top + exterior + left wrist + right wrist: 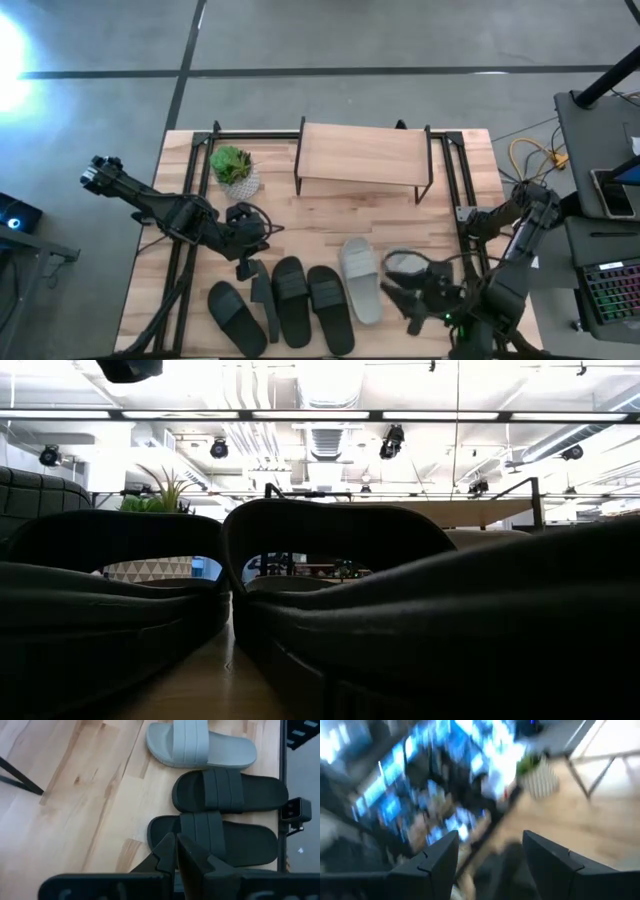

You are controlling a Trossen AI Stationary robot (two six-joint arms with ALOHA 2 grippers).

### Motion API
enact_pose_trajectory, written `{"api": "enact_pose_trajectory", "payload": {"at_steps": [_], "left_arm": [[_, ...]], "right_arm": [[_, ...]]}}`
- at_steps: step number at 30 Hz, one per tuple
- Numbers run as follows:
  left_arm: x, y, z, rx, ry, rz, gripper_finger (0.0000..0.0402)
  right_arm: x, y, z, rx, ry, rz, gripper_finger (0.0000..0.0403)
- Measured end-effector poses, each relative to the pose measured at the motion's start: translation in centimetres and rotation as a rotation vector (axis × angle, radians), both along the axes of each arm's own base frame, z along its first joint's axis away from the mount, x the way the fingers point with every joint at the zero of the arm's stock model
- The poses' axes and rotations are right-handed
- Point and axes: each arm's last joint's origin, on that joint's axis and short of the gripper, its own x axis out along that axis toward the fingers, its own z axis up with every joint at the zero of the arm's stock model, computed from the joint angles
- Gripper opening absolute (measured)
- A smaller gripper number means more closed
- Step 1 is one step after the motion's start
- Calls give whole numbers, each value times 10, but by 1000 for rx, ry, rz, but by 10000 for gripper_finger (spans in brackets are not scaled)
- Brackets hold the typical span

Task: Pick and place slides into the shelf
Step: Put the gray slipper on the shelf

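On the left of the wooden surface (330, 225), the left end effector (247, 268) hangs with its fingers pressed shut and holding nothing, just above the near row of slides: four black slides (290, 300) side by side, one of them on its edge, then a light grey slide (359, 279) to their right. Behind them the shelf (363, 155) stands at the far edge, its plank top bare, a small potted plant (233, 167) to its left. To the right, the right end effector (418, 288) moves well above the surface beside the grey slide with its fingers spread wide; a dark slide (407, 266) lies at it, though whether it is gripped cannot be told. To do this step well, the right arm would likely need to close squarely across the strap, lift clear of the neighbouring grey slide, and carry level toward the shelf.
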Motion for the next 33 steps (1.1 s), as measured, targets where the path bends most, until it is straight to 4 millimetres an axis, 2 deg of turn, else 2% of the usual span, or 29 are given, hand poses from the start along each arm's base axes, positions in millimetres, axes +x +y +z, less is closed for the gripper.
{"api": "enact_pose_trajectory", "payload": {"at_steps": [3, 5, 10, 12, 14, 19, 25, 33], "left_arm": [[0, 0, 0, 15, 0, -18, 2], [0, 0, 0, 25, 0, -29, 2], [0, 0, 0, 28, 0, -33, 2], [0, 0, 0, 28, -1, -33, 2], [-1, 0, 0, 27, -2, -33, 2], [-1, 1, 0, 28, 1, -32, 2], [-14, 9, -8, 149, 135, 0, 2], [-32, 21, -15, 322, 307, 66, 2]], "right_arm": [[2, -7, -2, 97, 130, 78, 207], [2, -17, -9, 208, 242, 63, 203], [-3, -39, -37, 414, 729, -78, 195], [-4, -48, -42, 472, 918, -143, 192], [-1, -59, -44, 532, 1033, -196, 190], [22, -84, -44, 635, 1101, -220, 189], [48, -120, -45, 738, 1218, -149, 189], [63, -163, -46, 861, 1294, -143, 189]]}}
